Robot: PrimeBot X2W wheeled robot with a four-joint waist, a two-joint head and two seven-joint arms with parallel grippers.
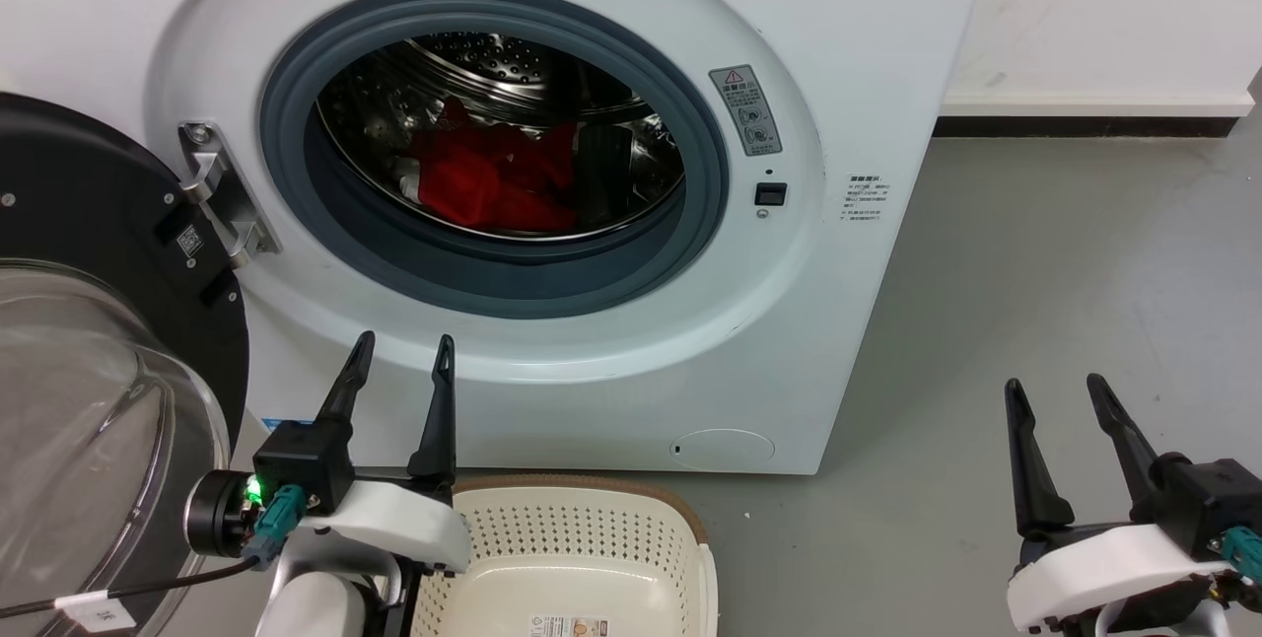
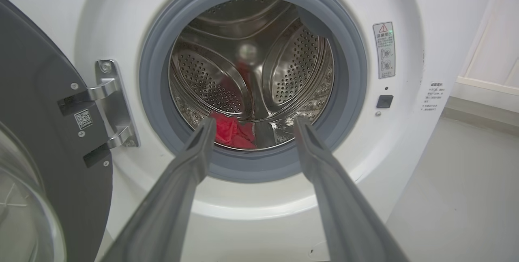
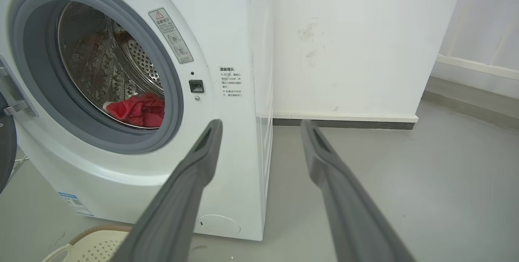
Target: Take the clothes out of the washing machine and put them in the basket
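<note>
Left gripper (image 1: 405, 341), in the head view, risks going in too low, by my judgement: its tips sit beneath the porthole, so a straight push would strike the white front of the washing machine (image 1: 868, 45) or the grey rubber rim (image 1: 296, 174); its fingers are spread apart, empty, touching nothing; the right gripper (image 1: 1053, 386) is likewise parted and empty, well off over the floor (image 1: 1035, 252); the clothes (image 1: 493, 178) lie in a red heap at the bottom of the drum (image 1: 513, 60); the basket (image 1: 592, 481) stands just before the machine, apparently empty, though only part shows. From the left wrist, a shallow pinch could let fabric slip and drop short of the basket; the open door (image 2: 40, 112) crowds that side; the fingers frame the porthole, red fabric low between them, not yet reached. From the right wrist, the danger looks small; the parted fingers point past the machine's corner toward the wall (image 3: 357, 43), holding nothing.
</note>
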